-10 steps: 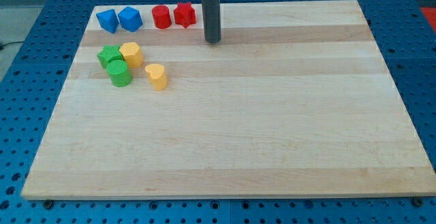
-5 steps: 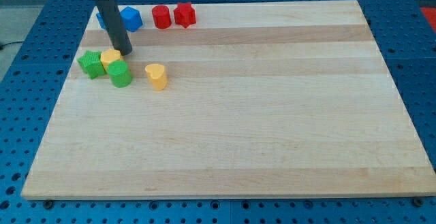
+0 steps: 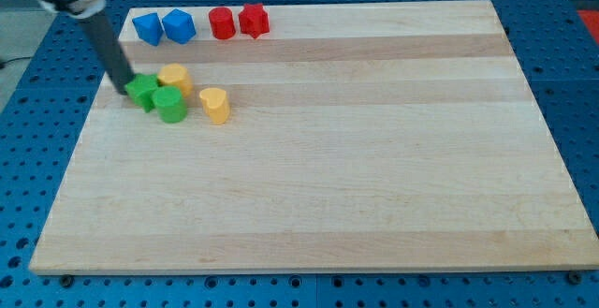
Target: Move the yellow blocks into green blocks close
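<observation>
Two green blocks sit at the board's upper left: a green star-like block (image 3: pixel 143 92) and a green cylinder (image 3: pixel 170 104) just right and below it, touching. A yellow hexagonal block (image 3: pixel 175 79) sits above the green cylinder, touching the greens. A second yellow block (image 3: pixel 215 105), heart-like in shape, stands a short gap to the right of the green cylinder. My tip (image 3: pixel 127 90) is at the left side of the green star-like block, touching or nearly touching it.
Two blue blocks (image 3: pixel 147 28) (image 3: pixel 178 25) and two red blocks (image 3: pixel 222 22) (image 3: pixel 253 19) line the board's top edge. The wooden board (image 3: pixel 374 158) lies on a blue perforated table. The board's left edge is close to my tip.
My tip swept from the top middle down-left past the yellow hexagon to the green star's left. The green star and yellow hexagon were shoved left, then back right against the green cylinder.
</observation>
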Tool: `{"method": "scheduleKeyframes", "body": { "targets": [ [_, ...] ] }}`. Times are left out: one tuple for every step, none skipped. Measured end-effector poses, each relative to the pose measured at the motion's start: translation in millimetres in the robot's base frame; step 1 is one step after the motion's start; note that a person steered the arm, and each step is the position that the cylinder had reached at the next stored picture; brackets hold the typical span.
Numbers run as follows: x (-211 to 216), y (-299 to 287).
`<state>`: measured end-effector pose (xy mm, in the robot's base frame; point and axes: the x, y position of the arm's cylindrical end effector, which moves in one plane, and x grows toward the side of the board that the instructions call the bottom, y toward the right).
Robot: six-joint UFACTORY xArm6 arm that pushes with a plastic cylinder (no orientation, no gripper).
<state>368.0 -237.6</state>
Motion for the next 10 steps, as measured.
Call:
{"method": "scheduleKeyframes", "body": {
  "targets": [
    [-13.2, 9.8],
    [-48.9, 19.9],
    [-56.9, 57.8],
    [-48.1, 56.1],
    [-31.1, 70.2],
    [-45.9, 113.9],
    [-26.6, 106.6],
    [-7.3, 88.8],
    [-6.4, 84.0],
    [-6.4, 65.8]
  ]
}}
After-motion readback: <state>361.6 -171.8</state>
